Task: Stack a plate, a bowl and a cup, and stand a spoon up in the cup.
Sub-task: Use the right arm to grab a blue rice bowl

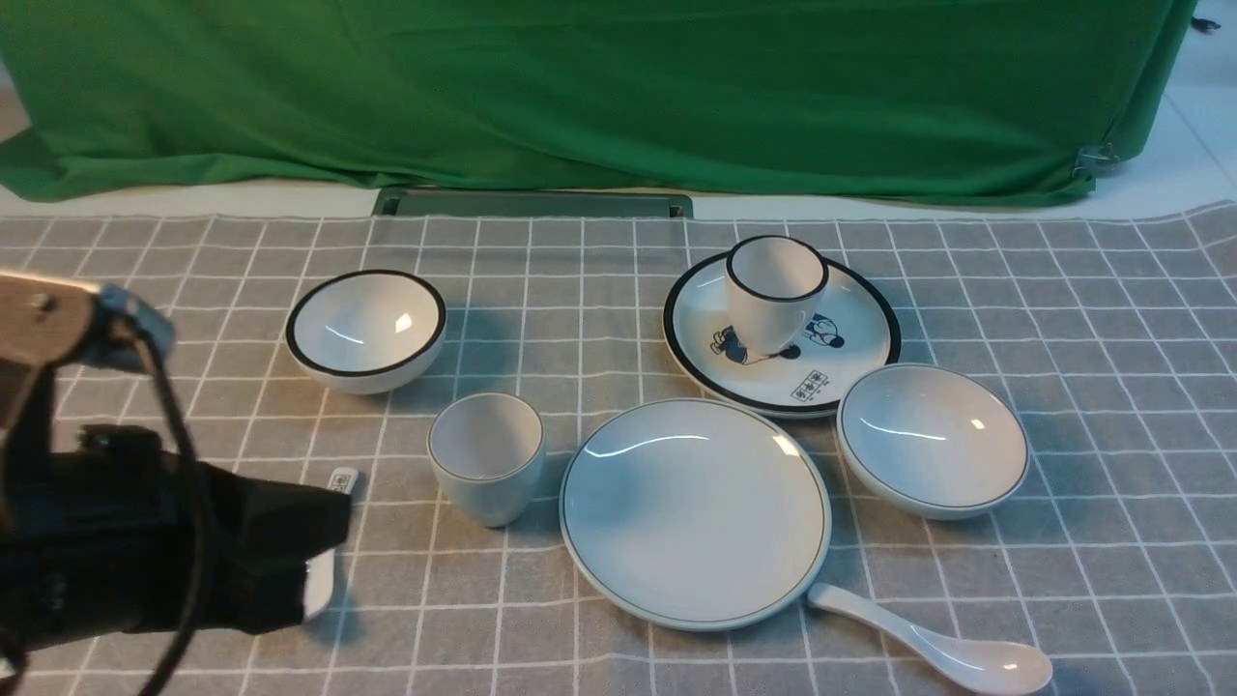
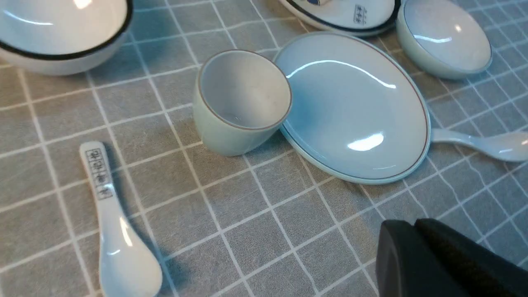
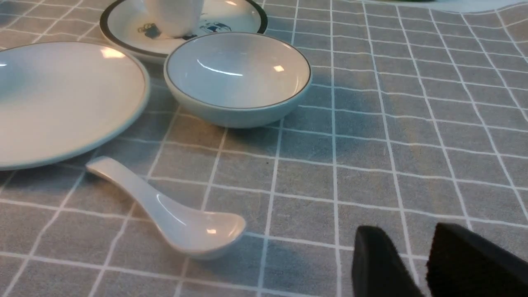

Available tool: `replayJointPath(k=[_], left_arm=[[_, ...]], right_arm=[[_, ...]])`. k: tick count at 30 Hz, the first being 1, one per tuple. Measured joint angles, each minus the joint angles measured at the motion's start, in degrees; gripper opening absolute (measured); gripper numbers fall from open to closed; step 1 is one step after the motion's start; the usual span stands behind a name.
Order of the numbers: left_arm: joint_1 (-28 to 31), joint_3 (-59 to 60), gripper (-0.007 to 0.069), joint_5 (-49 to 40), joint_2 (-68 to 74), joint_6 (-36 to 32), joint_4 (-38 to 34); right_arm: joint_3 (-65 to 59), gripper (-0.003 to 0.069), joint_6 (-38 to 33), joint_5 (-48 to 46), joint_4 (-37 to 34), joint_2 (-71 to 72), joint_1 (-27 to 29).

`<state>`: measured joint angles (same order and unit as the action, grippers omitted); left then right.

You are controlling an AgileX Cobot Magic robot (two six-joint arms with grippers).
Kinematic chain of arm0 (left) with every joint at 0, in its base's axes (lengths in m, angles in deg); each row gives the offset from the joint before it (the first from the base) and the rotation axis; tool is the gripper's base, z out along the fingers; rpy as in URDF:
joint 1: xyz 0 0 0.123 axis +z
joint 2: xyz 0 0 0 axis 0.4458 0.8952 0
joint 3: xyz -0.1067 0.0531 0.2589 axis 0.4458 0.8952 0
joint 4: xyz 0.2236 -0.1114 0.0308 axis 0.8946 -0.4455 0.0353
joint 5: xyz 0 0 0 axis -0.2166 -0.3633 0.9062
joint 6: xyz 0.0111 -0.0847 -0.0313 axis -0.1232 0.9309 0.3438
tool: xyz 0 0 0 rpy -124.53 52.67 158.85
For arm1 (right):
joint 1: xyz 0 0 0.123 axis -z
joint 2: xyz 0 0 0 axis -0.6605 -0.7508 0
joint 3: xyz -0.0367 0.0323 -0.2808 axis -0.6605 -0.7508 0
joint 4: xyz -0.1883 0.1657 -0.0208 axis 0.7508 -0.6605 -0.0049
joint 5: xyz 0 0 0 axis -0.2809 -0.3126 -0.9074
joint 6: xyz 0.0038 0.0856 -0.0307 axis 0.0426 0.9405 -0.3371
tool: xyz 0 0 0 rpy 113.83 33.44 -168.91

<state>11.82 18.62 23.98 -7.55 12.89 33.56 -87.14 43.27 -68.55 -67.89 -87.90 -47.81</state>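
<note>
Grey checked cloth (image 1: 1111, 541) covers the table, with a green fabric backdrop (image 1: 580, 87) hanging behind. There are eight pieces of crockery on it: two plates, two bowls, two cups and two spoons.

The plain pale bluish-white round plate (image 1: 694, 512) lies front and centre. The pale handleless rounded cup (image 1: 486, 459) stands upright just beside its left edge. Whether they touch cannot be told. The wide pale bluish-white bowl with a thin dark rim (image 1: 933, 440) sits close to the plate's right edge. The plain white ceramic soup spoon (image 1: 933, 643) lies at the front right, its handle tip at the plate's rim.

Behind these lies the black-rimmed cartoon plate (image 1: 850, 338), which carries the white black-rimmed cup (image 1: 773, 290). The small black-rimmed white bowl (image 1: 365, 329) stands well apart at the back left. The white spoon with black characters (image 2: 111, 222) lies front left, partly hidden by the left arm in the front view.

Open cloth runs right of the wide bowl to the table's edge, and more lies between the lettered spoon and the pale cup.

The left gripper (image 2: 414, 225) hangs above the cloth at the front left, its jaws pressed together. The right gripper (image 3: 408, 227) hovers over cloth near the plain spoon, with its jaws parted.
</note>
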Motion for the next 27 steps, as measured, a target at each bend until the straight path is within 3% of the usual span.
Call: replayJointPath(k=[5, 9, 14, 18, 21, 23, 27], left_arm=[[-6.38, -2.25, 0.0013, 1.83, 6.83, -0.36, 0.84], [-7.04, -3.08, 0.0013, 1.26, 8.33, -0.41, 1.04], [-7.04, -3.15, 0.0013, 1.46, 8.34, -0.41, 1.46], [-7.04, -3.15, 0.0013, 1.28, 8.34, -0.41, 1.4], [-7.04, -3.2, 0.0013, 1.28, 8.34, -0.7, 1.02], [-7.04, -3.2, 0.0013, 1.28, 8.34, -1.4, 0.71], [-7.04, -3.96, 0.0013, 0.77, 8.29, -2.78, -0.06]], right_arm=[[0.0, 0.0242, -0.89, 0.14, 1.06, 0.0, 0.0], [0.0, 0.0242, 1.08, 3.08, 0.0, 0.0, 0.0], [0.0, 0.0242, 13.71, 16.84, -4.14, 0.0, 0.0], [0.1, 0.0221, 22.99, 22.32, -4.52, -0.02, 0.0], [7.33, 0.0111, 23.08, 12.4, -4.39, -4.53, -1.5], [14.4, 0.0064, 17.79, 3.19, -4.35, -10.7, -3.5], [30.01, 0.0049, 7.26, -14.97, -4.28, -29.88, -8.76]])
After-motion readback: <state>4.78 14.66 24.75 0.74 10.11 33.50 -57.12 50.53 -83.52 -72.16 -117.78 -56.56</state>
